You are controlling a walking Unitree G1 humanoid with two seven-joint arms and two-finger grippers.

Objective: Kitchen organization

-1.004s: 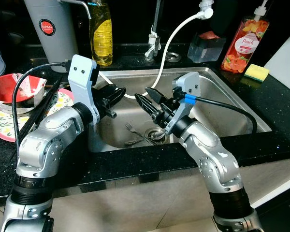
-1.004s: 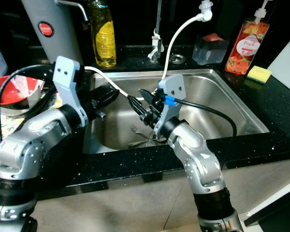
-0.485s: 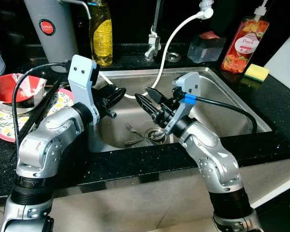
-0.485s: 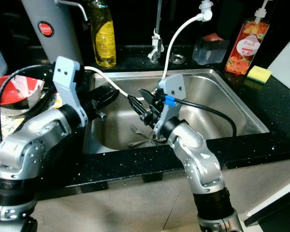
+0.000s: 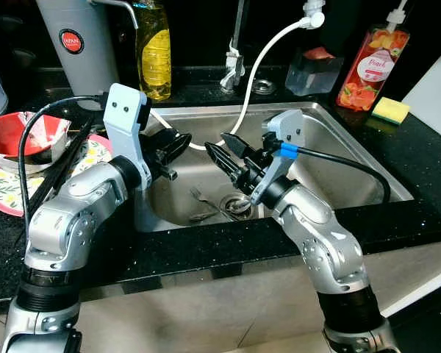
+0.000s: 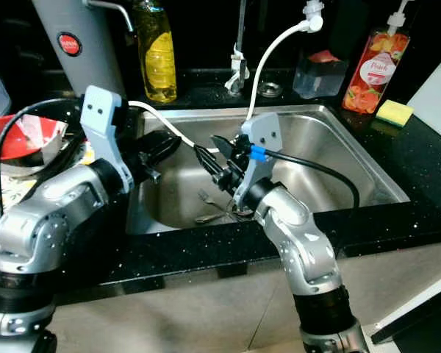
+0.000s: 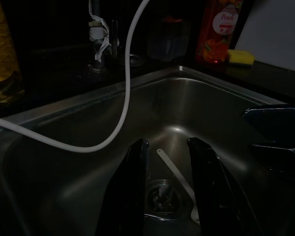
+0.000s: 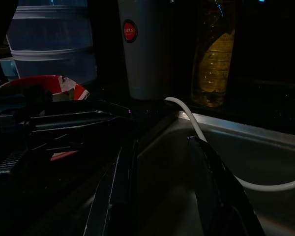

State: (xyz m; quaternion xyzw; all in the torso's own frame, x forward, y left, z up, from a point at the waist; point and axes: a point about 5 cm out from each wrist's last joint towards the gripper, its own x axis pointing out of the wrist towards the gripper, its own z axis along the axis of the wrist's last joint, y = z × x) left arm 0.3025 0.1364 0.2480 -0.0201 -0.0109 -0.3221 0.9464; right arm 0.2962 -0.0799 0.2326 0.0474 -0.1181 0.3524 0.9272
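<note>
Both arms are reaching over the steel sink point(image 5: 353, 158), the left gripper point(image 5: 169, 145) and right gripper point(image 5: 224, 152) facing each other above the basin, each with its fingers parted and holding nothing. A fork point(image 5: 200, 195) and a spoon point(image 7: 179, 179) are lying on the sink floor beside the drain point(image 5: 237, 204) (a white hose point(image 5: 261, 59) is trailing in). A red bowl point(image 5: 18, 140) is sitting on the counter point(image 5: 426, 169).

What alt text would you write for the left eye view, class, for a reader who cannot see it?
Two silver robot arms reach over a steel sink, the left hand and right hand both open and empty above a fork lying by the drain. A white hose trails into the basin.
</note>
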